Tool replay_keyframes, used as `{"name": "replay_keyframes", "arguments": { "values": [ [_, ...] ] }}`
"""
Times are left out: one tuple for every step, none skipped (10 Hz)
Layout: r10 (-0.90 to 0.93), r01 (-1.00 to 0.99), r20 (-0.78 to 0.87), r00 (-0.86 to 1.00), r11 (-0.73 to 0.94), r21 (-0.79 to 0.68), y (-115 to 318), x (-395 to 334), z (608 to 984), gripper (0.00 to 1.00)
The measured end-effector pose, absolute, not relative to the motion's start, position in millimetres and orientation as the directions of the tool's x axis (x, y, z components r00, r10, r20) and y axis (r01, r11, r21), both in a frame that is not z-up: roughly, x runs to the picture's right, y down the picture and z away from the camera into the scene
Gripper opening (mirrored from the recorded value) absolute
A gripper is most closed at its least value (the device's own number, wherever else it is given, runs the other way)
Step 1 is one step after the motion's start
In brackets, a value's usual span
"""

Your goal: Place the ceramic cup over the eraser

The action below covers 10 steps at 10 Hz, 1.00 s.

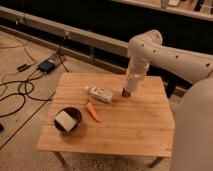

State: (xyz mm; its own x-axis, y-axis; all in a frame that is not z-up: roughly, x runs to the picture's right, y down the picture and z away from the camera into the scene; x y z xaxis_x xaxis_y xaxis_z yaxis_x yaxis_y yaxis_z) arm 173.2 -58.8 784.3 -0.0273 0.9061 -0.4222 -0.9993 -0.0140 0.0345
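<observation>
My gripper hangs down from the white arm over the back middle of the wooden table. It is shut on the ceramic cup, a small white tapered cup held well above the tabletop. The eraser, a small dark reddish-brown block, lies on the table right under the cup's lower left edge and is partly hidden by it. I cannot tell whether the cup touches the eraser.
A long white tube-like pack lies left of the eraser. An orange carrot-like piece lies in front of it. A dark round bowl with a white block sits at the front left. Cables lie on the floor.
</observation>
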Motion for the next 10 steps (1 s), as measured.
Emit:
{"name": "replay_keyframes", "arguments": {
  "values": [
    [0.911,-0.999,-0.412,-0.025,-0.015,0.028,-63.1,174.7,787.7,0.0],
    [0.913,-1.0,-0.408,-0.023,-0.015,0.023,-66.4,174.8,788.7,0.0],
    [0.912,-1.0,-0.409,-0.021,-0.016,0.016,-67.1,174.5,792.1,0.0],
    [0.911,-1.0,-0.413,-0.016,-0.015,0.006,-66.0,173.4,797.7,0.0],
    [0.906,-1.0,-0.423,-0.008,-0.011,-0.004,-62.6,171.9,805.6,0.0],
    [0.903,-1.0,-0.429,-0.004,-0.008,-0.009,-60.4,171.5,809.7,0.0],
    [0.896,-1.0,-0.445,0.005,-0.003,-0.016,-54.4,170.6,818.0,0.0],
    [0.887,-1.0,-0.462,0.017,0.007,-0.022,-48.7,169.3,826.6,0.0],
    [0.878,-0.999,-0.477,0.03,0.019,-0.029,-43.4,166.6,835.2,0.0],
    [0.872,-0.999,-0.488,0.039,0.026,-0.034,-40.4,163.6,841.4,0.0]
  ]
}}
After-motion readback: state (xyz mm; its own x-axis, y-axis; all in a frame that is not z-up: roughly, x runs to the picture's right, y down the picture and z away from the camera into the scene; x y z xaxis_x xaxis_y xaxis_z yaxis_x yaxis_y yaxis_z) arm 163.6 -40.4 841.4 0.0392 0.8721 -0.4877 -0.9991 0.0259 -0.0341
